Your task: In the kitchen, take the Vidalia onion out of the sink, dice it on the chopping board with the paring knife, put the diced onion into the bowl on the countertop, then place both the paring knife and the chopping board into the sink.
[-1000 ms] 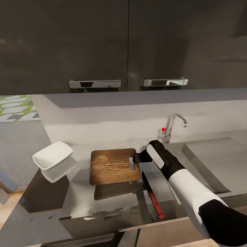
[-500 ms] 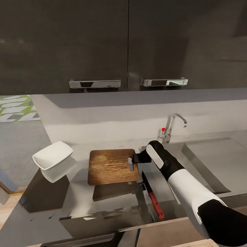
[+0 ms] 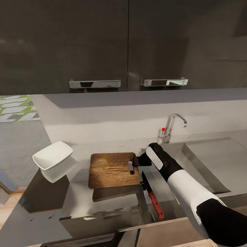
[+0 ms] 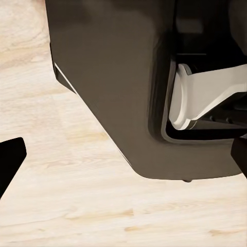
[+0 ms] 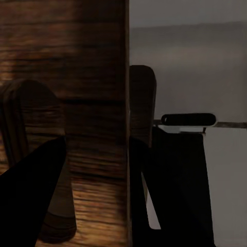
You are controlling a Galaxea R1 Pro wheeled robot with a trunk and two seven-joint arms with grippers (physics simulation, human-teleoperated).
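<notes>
The dark brown chopping board (image 3: pixel 111 169) is held just above the glossy grey countertop (image 3: pixel 79 206), casting a shadow below it. My right gripper (image 3: pixel 137 160) is shut on its short edge by the handle slot; in the right wrist view the board (image 5: pixel 62 62) edge runs between my fingers (image 5: pixel 31 200). The paring knife (image 3: pixel 152 197), red-handled, lies on the counter in front of that gripper. The white bowl (image 3: pixel 53 156) sits at the left. The sink (image 3: pixel 206 161) lies to the right. The Vidalia onion is out of view. My left gripper (image 4: pixel 126 159) hangs open over the wood floor.
A chrome tap (image 3: pixel 171 127) with a red-tipped lever stands behind the sink's left corner. Glossy black upper cabinets (image 3: pixel 127 44) hang above the backsplash. The robot's dark base (image 4: pixel 118 87) is close to the left gripper.
The right gripper and the board have shifted slightly toward the counter's front edge; the board's shadow beneath it has narrowed. The knife and bowl have not moved.
</notes>
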